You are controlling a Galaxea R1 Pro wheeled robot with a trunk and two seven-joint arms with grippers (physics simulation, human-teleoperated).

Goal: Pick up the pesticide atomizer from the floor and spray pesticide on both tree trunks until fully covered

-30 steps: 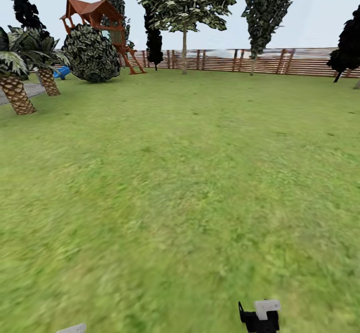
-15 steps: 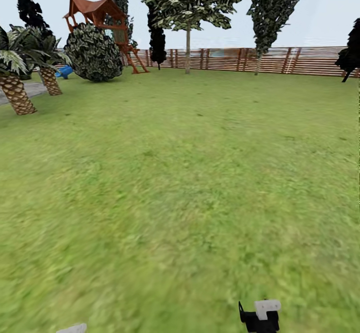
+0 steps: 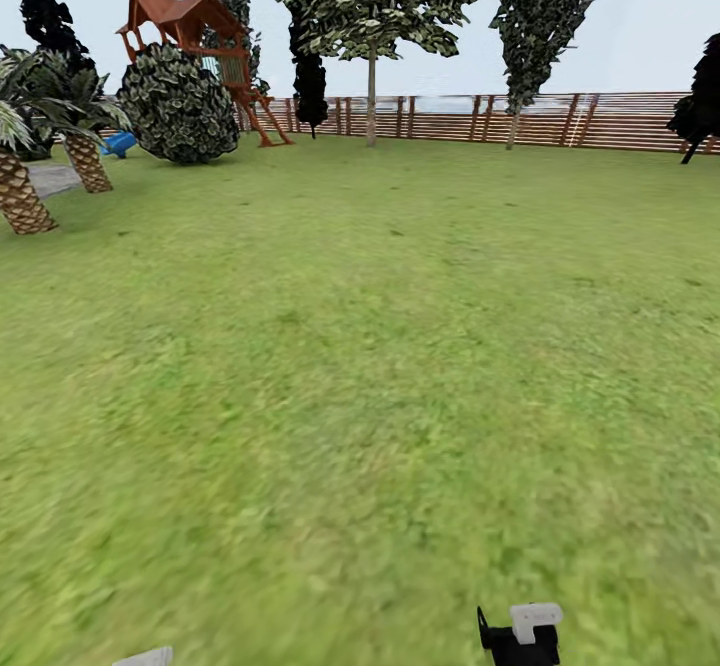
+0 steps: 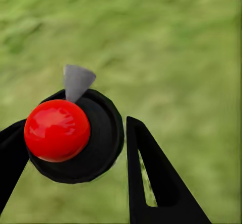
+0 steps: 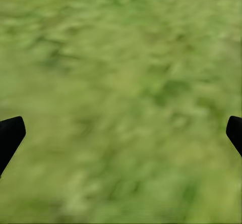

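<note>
Lawn (image 3: 380, 366): a wide spread of green grass runs from the robot's feet to the far boundary; this is the garden floor.
Fence (image 3: 600, 121): brown horizontal slats close off the far edge of the grass.
Trees (image 3: 372, 6): two leafy trees stand just before the fence, well apart from the robot. One has a broad crown on a thin bare trunk (image 3: 371, 96); the other (image 3: 540, 6) is narrower, to its right. I judge these the likely spraying targets, though at this range their bark cannot be made out.
Other planting: scaly-trunked palms (image 3: 20, 196) at far left, a round bush (image 3: 178, 106), and dark narrow cypresses (image 3: 310, 76).
Play tower (image 3: 190, 31): red-roofed, behind the bush, with a blue slide (image 3: 120, 143) beside it.
Atomizer (image 4: 75, 138): in the left wrist view, a black round body topped by a red ball, with a grey cone-shaped nozzle pointing away from the camera. It sits between the fingers, carried over grass, probably nozzle-forward so it is ready to aim.
Left gripper (image 4: 75, 148): closed around the atomizer, one black finger on each side.
Right gripper (image 5: 121, 133): spread wide and holding nothing, fingertips at the frame edges over bare grass, free as a spare.
Stage: a judgement, the robot is crossing toward the trees; spraying not yet begun.
</note>
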